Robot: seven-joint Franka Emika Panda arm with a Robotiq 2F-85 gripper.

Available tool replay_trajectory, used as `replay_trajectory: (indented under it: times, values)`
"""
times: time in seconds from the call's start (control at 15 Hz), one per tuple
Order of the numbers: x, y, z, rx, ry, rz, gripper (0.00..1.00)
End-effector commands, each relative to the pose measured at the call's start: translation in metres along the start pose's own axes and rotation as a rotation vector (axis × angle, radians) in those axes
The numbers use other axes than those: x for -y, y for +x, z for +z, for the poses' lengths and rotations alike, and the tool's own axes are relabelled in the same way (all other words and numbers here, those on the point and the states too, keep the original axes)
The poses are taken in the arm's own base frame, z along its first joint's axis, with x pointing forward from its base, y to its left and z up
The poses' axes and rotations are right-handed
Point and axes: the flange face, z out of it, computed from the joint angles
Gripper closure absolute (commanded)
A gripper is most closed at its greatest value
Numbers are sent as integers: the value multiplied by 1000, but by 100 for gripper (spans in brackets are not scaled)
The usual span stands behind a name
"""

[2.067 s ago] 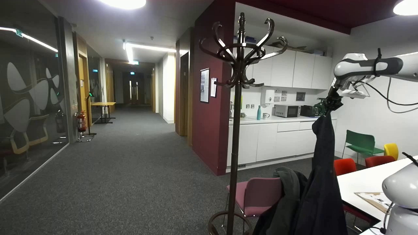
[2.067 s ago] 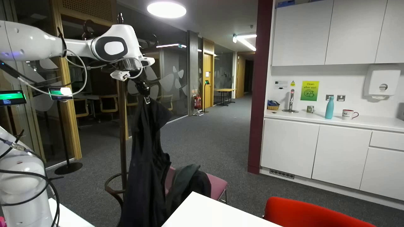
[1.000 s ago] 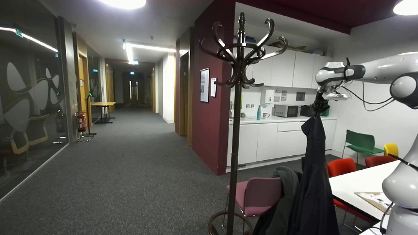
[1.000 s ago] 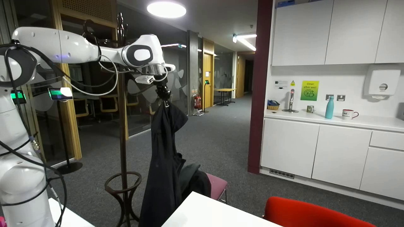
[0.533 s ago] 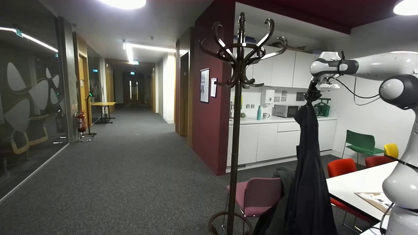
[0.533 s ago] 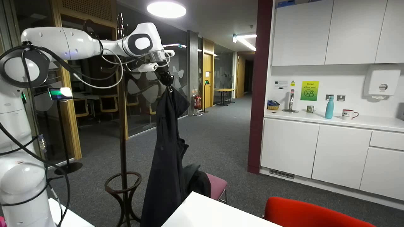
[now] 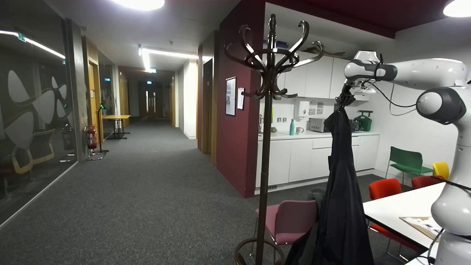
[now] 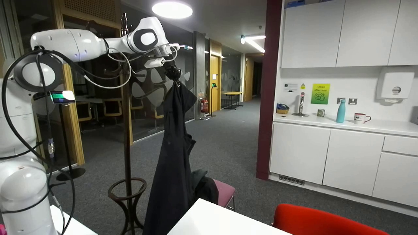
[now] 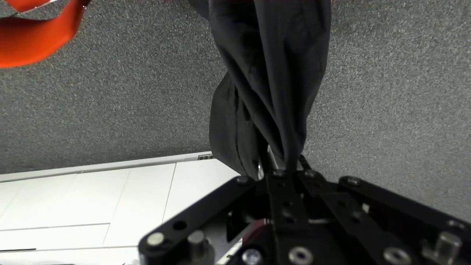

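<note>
Black fabric coat [image 7: 340, 180] hangs pinched in your black metal gripper [image 7: 342, 105], apart from the glossy brown coat stand [image 7: 266, 147], at its four o'clock in an exterior view; gripping looks done, release outstanding.

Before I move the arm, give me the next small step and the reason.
I'd probably raise the dark coat slightly, grip unbroken: the gripper is closed on its top, and in an exterior view that top sits lower in the picture than the upper hooks of the coat stand, with coat and stand apart.
</note>
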Motion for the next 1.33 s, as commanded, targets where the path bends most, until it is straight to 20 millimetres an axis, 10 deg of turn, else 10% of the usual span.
replay_trajectory:
  times: [0.0, 1.27]
  values:
    - [0, 0, 1, 1, 0, 0, 98]
    - [-24, 59, 41, -105, -78, 4, 100]
